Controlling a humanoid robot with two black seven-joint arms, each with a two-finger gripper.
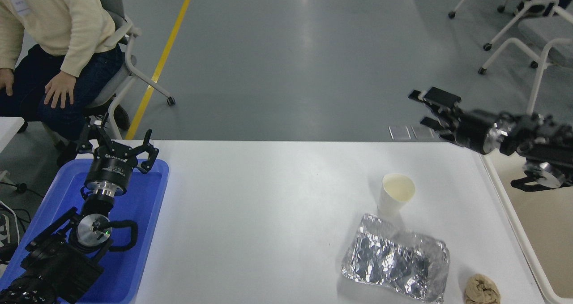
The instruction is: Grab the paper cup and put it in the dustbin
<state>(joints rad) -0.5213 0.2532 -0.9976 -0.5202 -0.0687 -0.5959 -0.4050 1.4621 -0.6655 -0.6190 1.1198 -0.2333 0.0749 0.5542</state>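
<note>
The paper cup (396, 194) stands upright on the white table, right of centre, with its cream inside showing. The dustbin (508, 205) is the beige tub at the table's right edge; only its rim and part of its inside are in view. My right gripper (423, 108) hangs open and empty over the table's far right corner, pointing left, well above and behind the cup. Its arm stretches over the dustbin. My left gripper (117, 145) is parked open over the blue tray at the lower left.
A crumpled silver foil tray (396, 263) lies just in front of the cup, and a brown crumpled lump (482, 289) sits at the front right. The blue tray (143, 205) is at the left. A person (53, 22) sits beyond the far left corner.
</note>
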